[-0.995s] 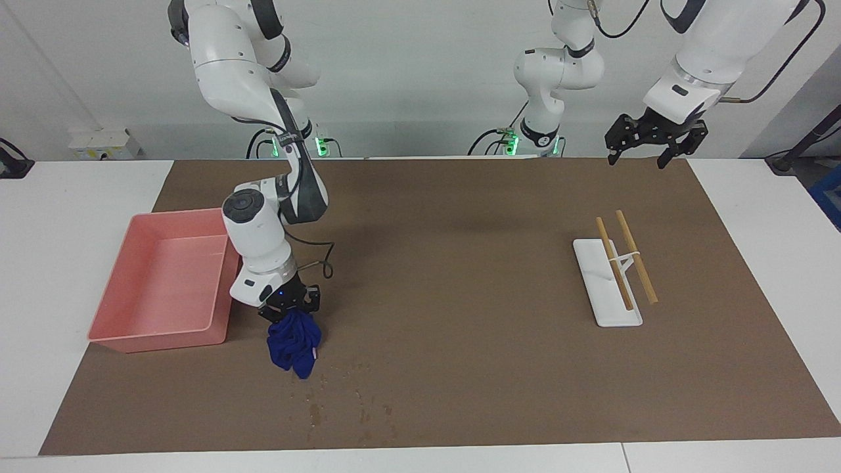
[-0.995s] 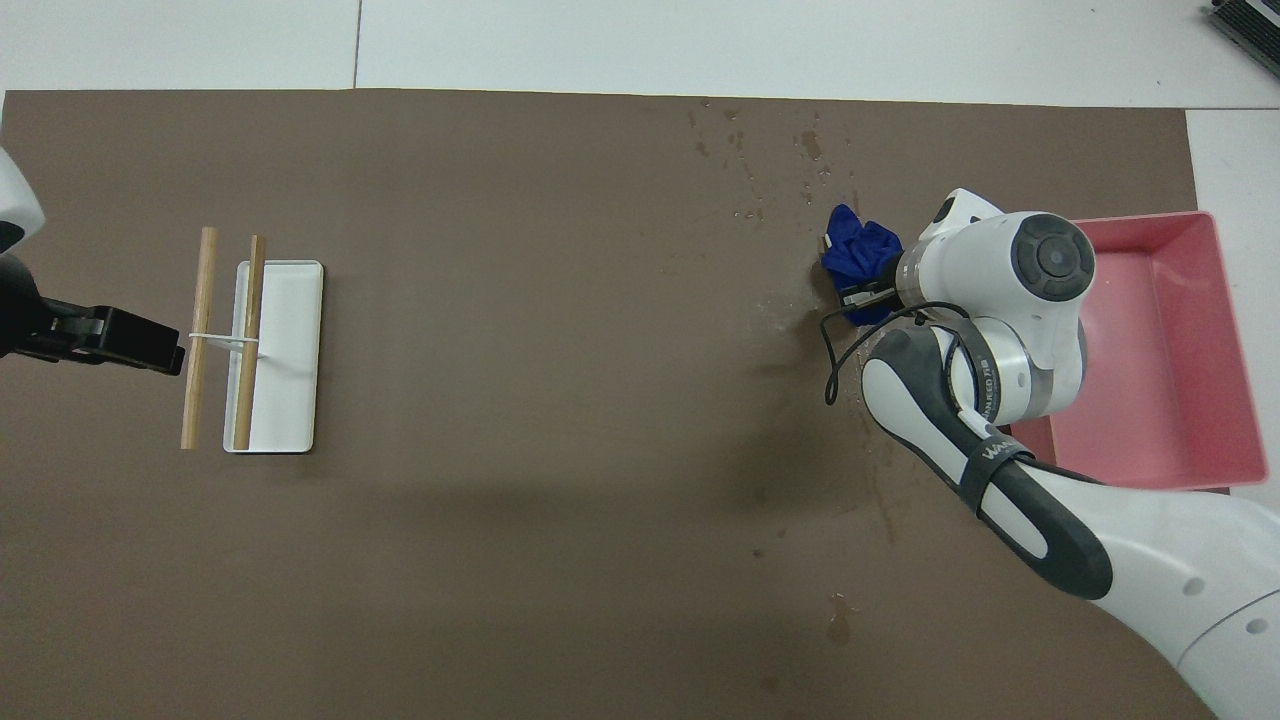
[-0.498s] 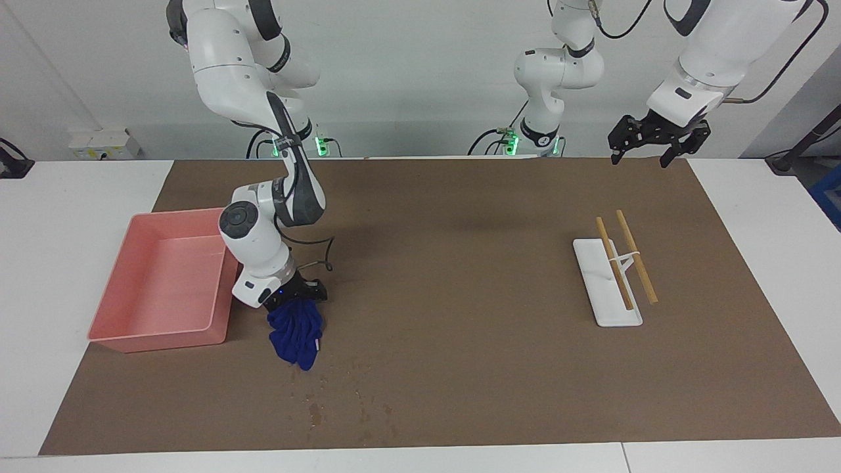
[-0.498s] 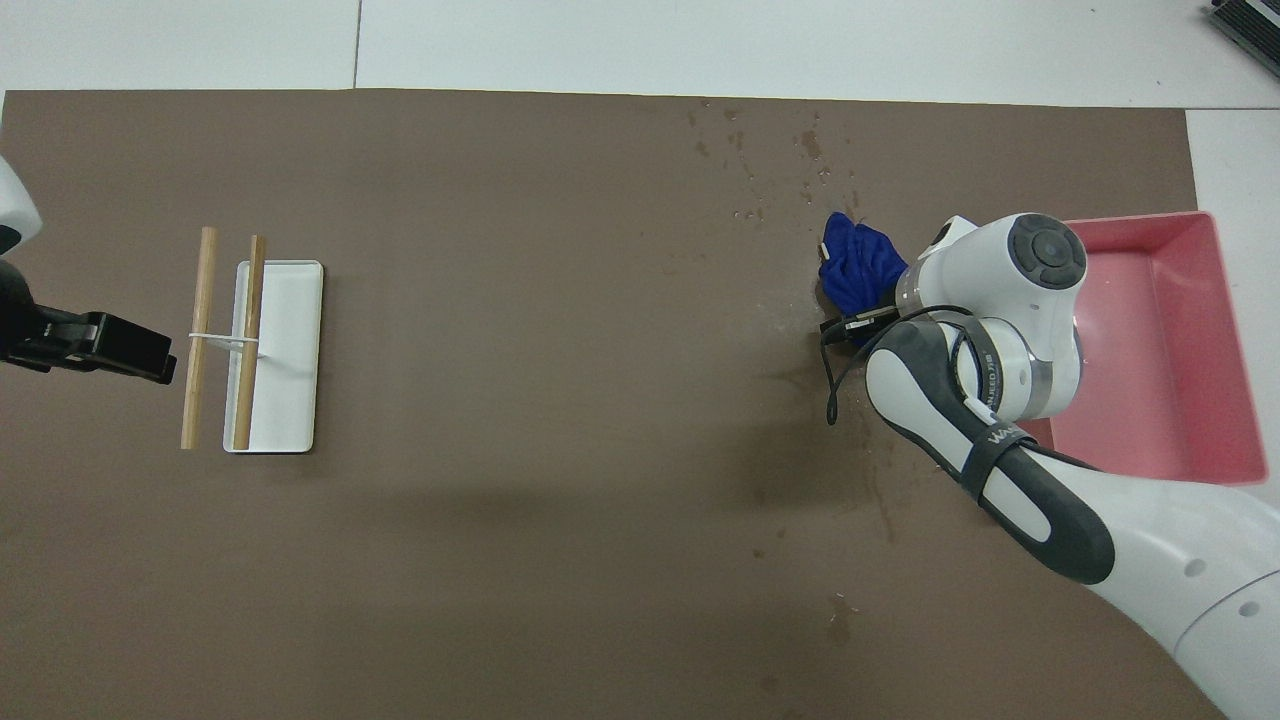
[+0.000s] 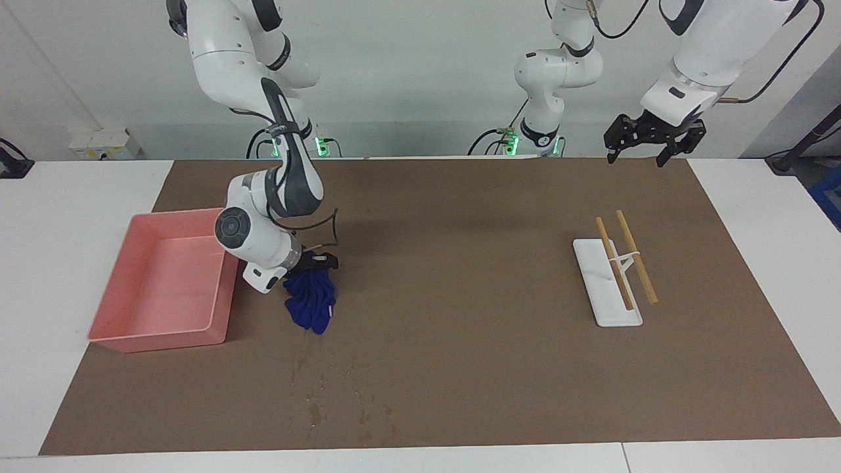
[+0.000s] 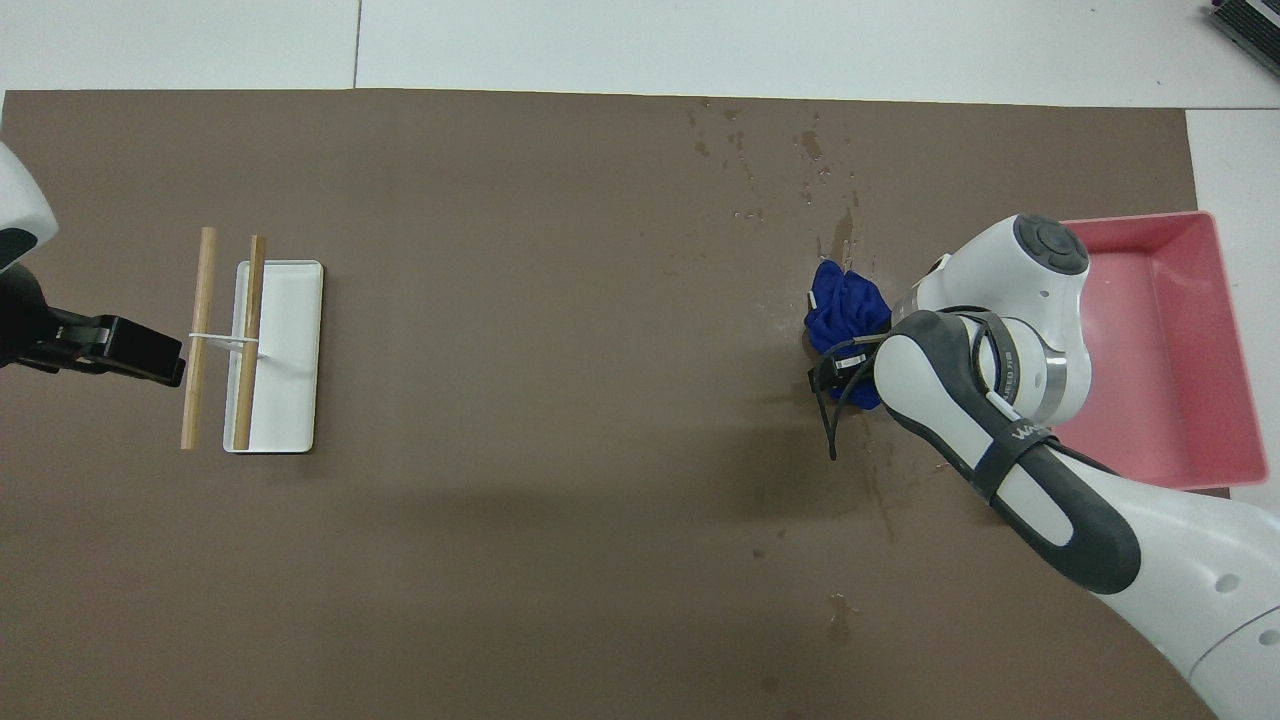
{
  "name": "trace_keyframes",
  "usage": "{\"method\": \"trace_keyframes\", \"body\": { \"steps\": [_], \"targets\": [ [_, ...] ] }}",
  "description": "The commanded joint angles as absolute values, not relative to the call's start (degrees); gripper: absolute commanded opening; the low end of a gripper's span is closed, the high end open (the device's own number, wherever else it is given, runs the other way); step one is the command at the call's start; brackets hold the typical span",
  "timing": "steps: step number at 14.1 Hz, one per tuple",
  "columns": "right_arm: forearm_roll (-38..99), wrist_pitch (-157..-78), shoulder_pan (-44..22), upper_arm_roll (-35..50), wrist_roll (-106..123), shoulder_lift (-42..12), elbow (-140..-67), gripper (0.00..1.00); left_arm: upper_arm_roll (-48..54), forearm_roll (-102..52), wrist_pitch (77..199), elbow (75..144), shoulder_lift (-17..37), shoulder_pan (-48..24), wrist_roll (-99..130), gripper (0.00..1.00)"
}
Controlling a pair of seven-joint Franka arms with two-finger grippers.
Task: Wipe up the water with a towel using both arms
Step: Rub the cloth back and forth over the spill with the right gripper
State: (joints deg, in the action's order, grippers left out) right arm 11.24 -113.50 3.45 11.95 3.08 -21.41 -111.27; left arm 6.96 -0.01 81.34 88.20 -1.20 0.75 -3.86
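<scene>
Right gripper [image 5: 314, 264]: jaws closed on the upper bunch of the towel [image 5: 312, 304], though the fingertips themselves were buried in cloth and largely screened by the black gripper body in both views. Towel: deep blue, crumpled, bunched under the grip with its lower end at the brown mat [image 5: 460, 368]; whether it pressed on the mat could not be told. It sat just beside the pink tray [image 5: 125, 276], toward the right arm's end of the table.

Water [image 5: 341, 394]: dark specks and thin streaks on the mat, farther from the robots than the towel; a further streak lay nearer the robots in the overhead view, partly covered by the forearm.

Left gripper [image 5: 647, 141]: jaws spread wide, holding nothing, raised over the mat's edge at the left arm's end; in the overhead view only its black body showed, cut off at the frame edge.

White rack [image 5: 608, 282] with two wooden sticks [image 5: 624, 259] laid across it: well apart from the towel, near the left arm's end.

Right arm: elbow high, forearm angled down, wrist turned sideways over the tray's corner. Left arm: waiting.
</scene>
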Motion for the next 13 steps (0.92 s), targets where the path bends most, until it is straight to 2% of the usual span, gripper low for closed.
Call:
{"method": "trace_keyframes", "body": {
  "steps": [1, 4, 8, 10, 13],
  "targets": [
    [12.7, -106.8, 5.6, 12.7, 1.3, -17.2, -114.9, 0.0, 7.4, 1.0, 79.6, 86.7, -0.5, 1.8, -4.7, 1.0],
    [13.9, -103.9, 8.2, 12.7, 1.8, -15.5, -119.0, 0.0, 7.4, 0.8, 80.0, 87.1, -0.8, 1.7, -4.6, 1.0],
    [14.8, -104.8, 9.3, 12.7, 3.1, -14.1, -122.3, 0.0, 5.7, 0.8, 80.1, 87.7, -1.5, 1.7, -4.9, 1.0],
    [16.2, -109.0, 7.3, 12.8, 2.5, -14.5, -121.8, 0.0, 5.7, 0.9, 80.0, 87.7, -1.5, 1.6, -4.9, 1.0],
    [16.2, -119.0, 0.5, 12.7, 0.7, -14.9, -120.8, 0.0, 5.7, 0.8, 80.7, 88.9, -2.1, 1.2, -4.9, 1.0]
  ]
}}
